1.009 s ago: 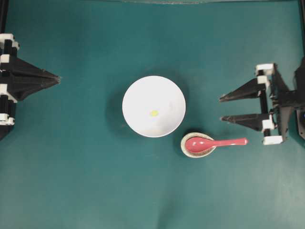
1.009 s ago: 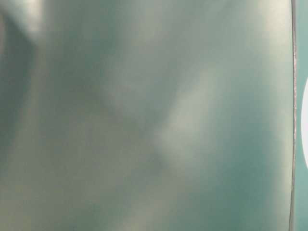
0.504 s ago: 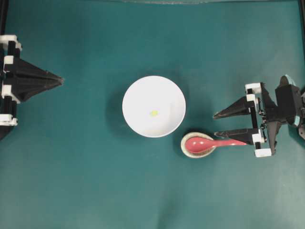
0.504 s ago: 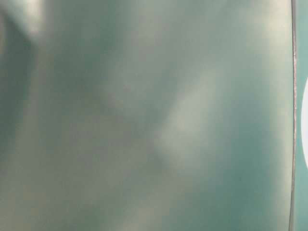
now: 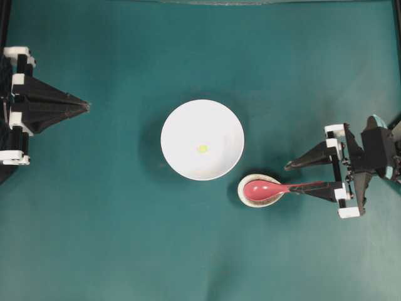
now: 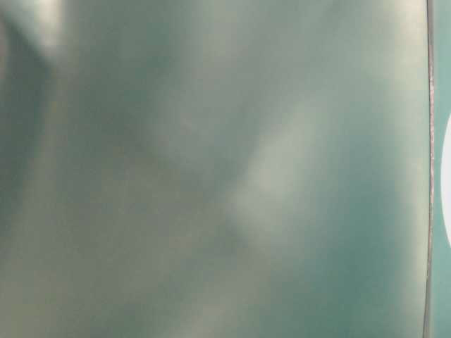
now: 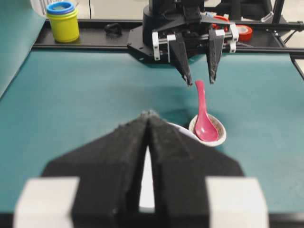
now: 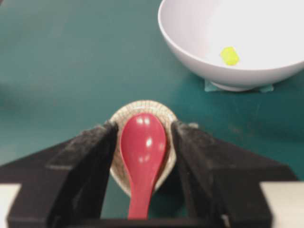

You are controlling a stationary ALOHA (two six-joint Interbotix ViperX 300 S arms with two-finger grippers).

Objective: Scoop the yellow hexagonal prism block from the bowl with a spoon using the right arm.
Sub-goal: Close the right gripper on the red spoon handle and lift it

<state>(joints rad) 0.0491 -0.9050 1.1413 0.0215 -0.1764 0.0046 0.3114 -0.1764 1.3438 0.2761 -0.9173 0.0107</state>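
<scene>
The right end effector [image 5: 296,177] stands wide, its two fingers spread on either side of the spoon [image 5: 274,187] handle, gripping nothing. In the right wrist view the pink-red scoop lies directly between the finger [image 8: 85,156] tips, with a gap on each side. The scoop rests in a small speckled dish [image 5: 246,197] just ahead of this end effector, on the green counter [image 5: 125,238]. The fingers do not touch the handle.

The white bowl [image 5: 182,122] sits beyond the dish, ahead and off to one side of the right end effector, close to the dish. The yellow hexagonal prism block [image 5: 202,148] lies on the bowl's floor near its centre.

The left end effector [image 5: 86,106] is narrow, fingers pressed together and holding nothing, well apart from the bowl, which lies ahead of its tips. The table-level view is a blur and shows nothing usable.
</scene>
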